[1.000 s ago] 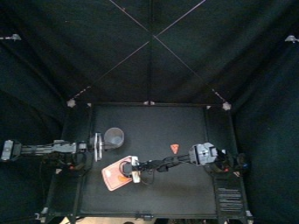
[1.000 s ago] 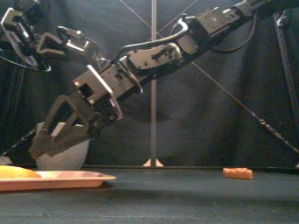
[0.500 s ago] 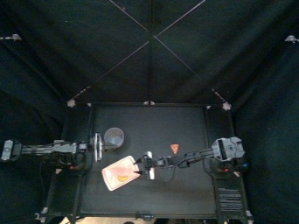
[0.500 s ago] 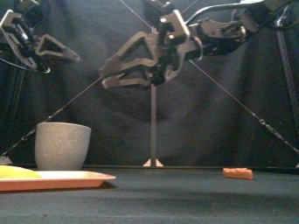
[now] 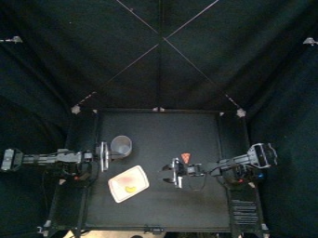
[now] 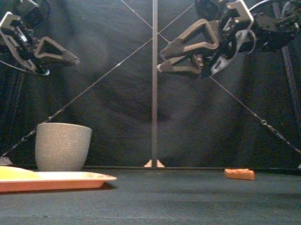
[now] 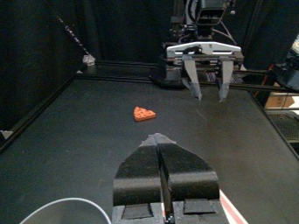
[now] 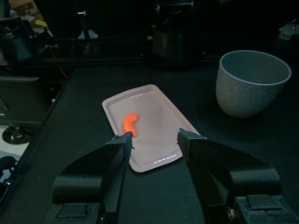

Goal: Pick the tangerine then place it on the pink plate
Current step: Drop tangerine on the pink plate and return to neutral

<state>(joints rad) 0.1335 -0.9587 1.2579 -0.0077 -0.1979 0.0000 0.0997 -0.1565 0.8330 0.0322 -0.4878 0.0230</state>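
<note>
While the small yellow-orange toy tangerine [image 5: 125, 190] lies on the flat pink plastic plate [image 5: 136, 176], the right gripper [image 5: 173, 173] hangs nearer, just rightward, jaws apart, empty. The left gripper [image 7: 160, 144] rests at the table's left, jaws together.

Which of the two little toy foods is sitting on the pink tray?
The yellow-orange tangerine lies on the pink tray; the orange-red toy lies on the bare table to its right.

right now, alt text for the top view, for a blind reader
An orange tangerine lies on the pink tray at the table's front left, with the open, empty right gripper to its right. A grey cup stands behind the tray; the left gripper rests at the left edge.
</note>
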